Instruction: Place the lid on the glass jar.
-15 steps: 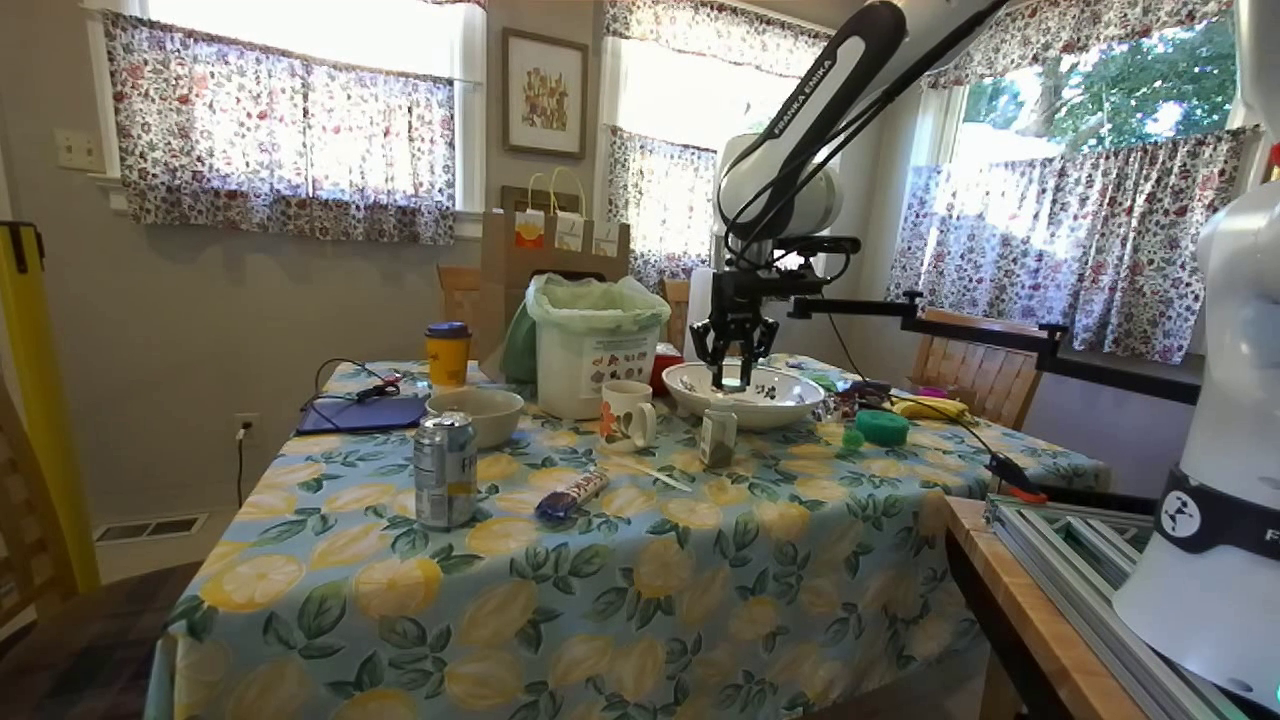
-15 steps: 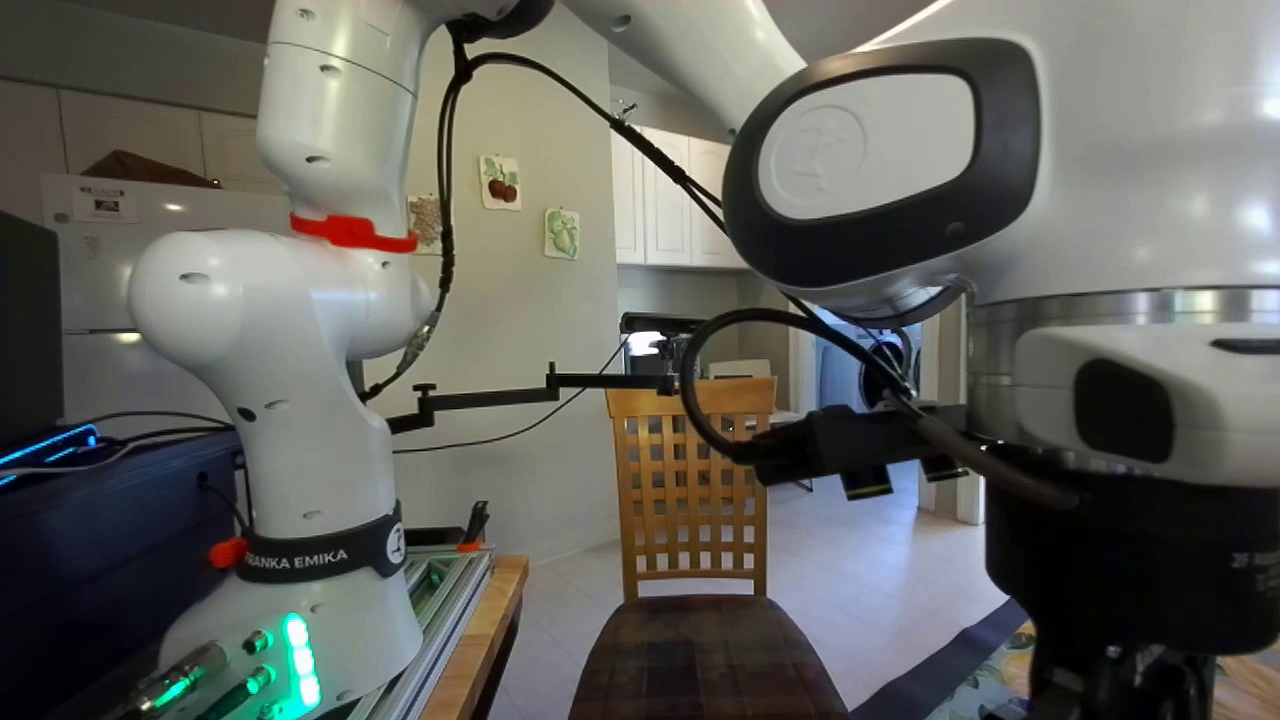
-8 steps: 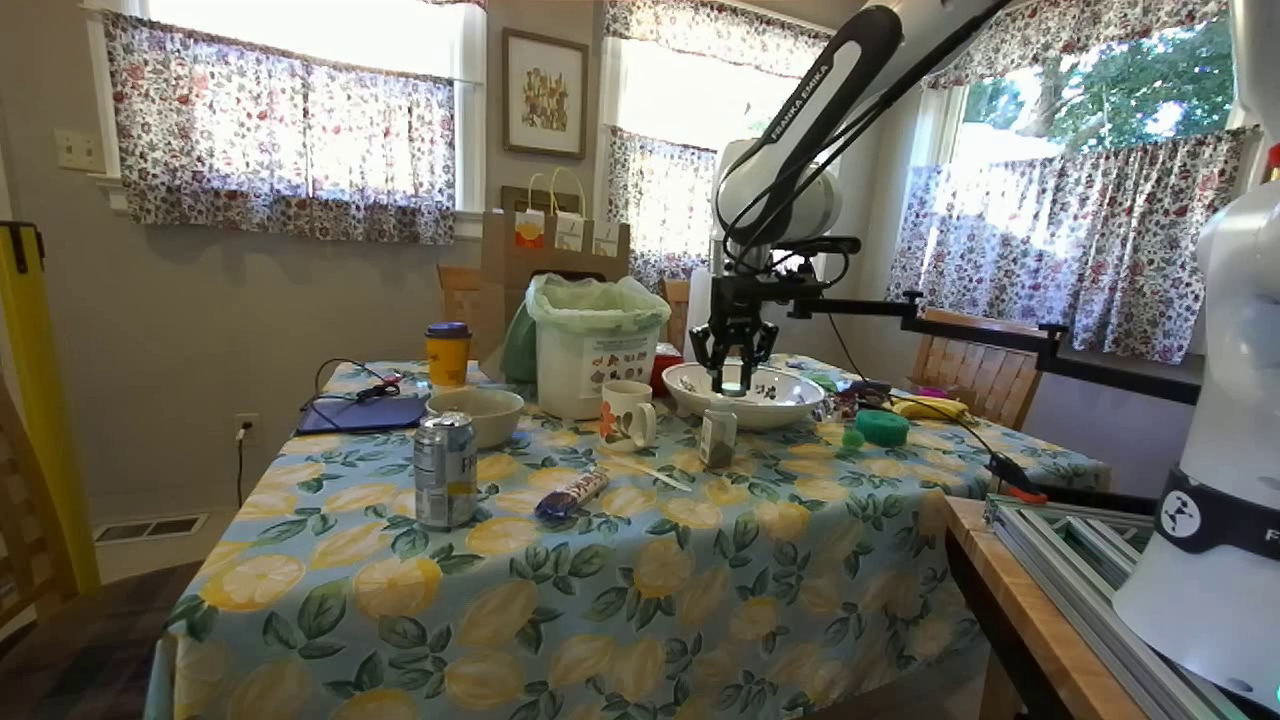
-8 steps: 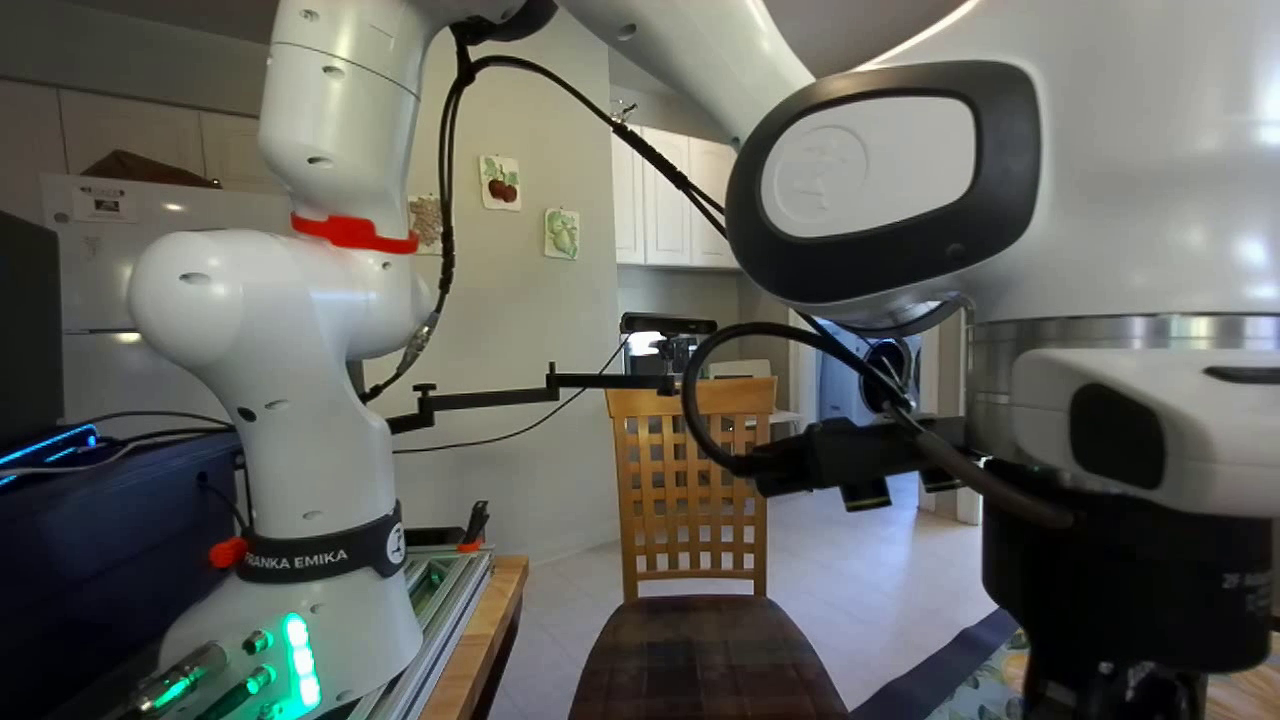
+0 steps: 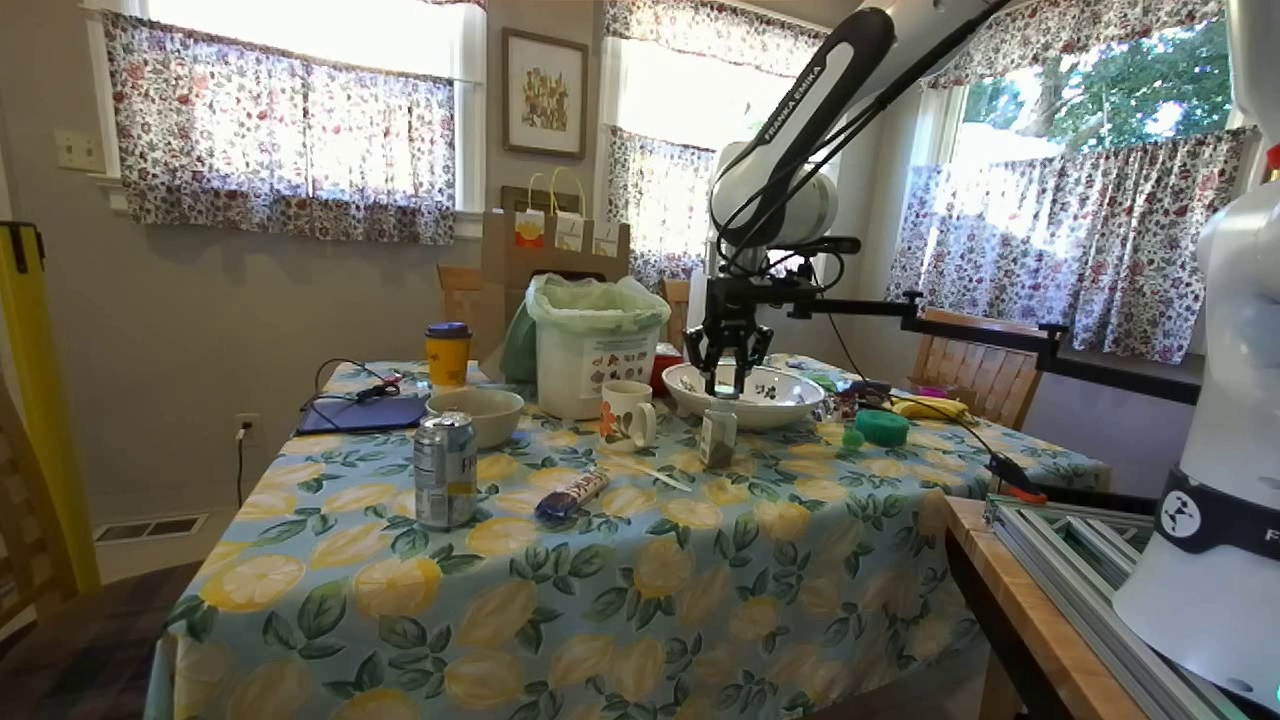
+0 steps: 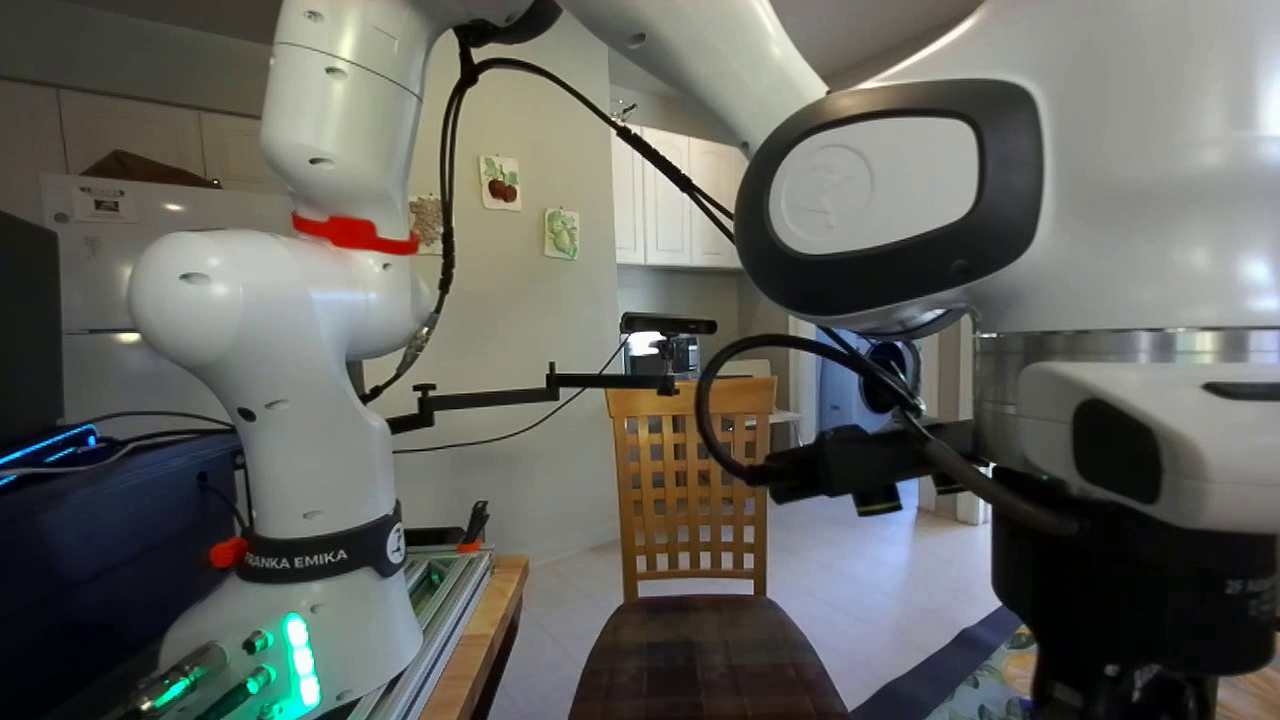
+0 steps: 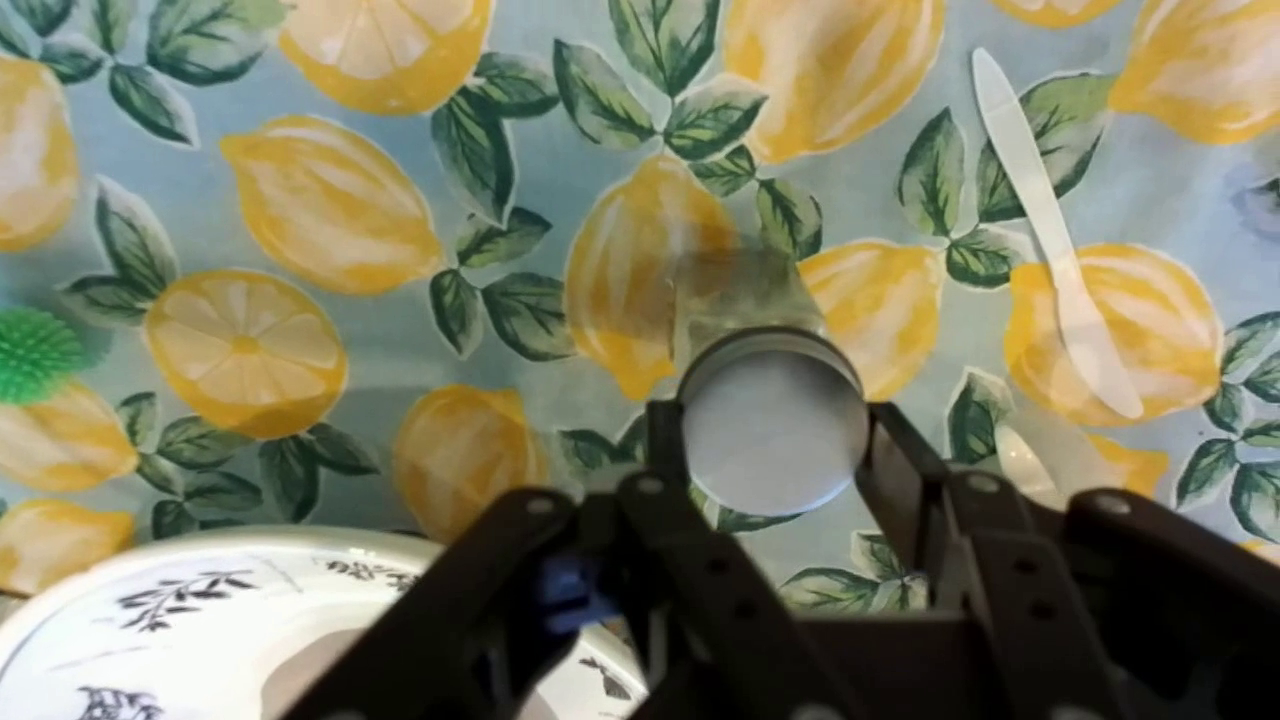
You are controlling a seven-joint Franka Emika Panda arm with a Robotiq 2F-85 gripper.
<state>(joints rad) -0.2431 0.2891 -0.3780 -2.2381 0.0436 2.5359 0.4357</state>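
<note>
The glass jar (image 5: 718,440) is small, clear and greenish and stands upright on the lemon-print tablecloth in front of the white basin. In the wrist view the glass jar (image 7: 745,290) shows just beyond the lid, which hides part of it. My gripper (image 5: 725,385) points down and is shut on the round, greyish lid (image 7: 775,435), with one finger (image 7: 668,430) on each side. In an exterior view the lid (image 5: 727,392) is close above the jar's top; I cannot tell whether they touch. In an exterior view only the gripper's upper part shows at the lower right.
The white basin (image 5: 795,405) stands just behind the jar. A flowered mug (image 5: 620,410) is beside it, with a plastic knife (image 7: 1040,220) nearby. A silvery can (image 5: 445,475), a candy bar (image 5: 572,495) and a green spiky ball (image 7: 35,355) lie farther off.
My gripper with the lid has moved slightly down and a little to the left in an exterior view, closer above the jar. The jar and other objects have not moved.
</note>
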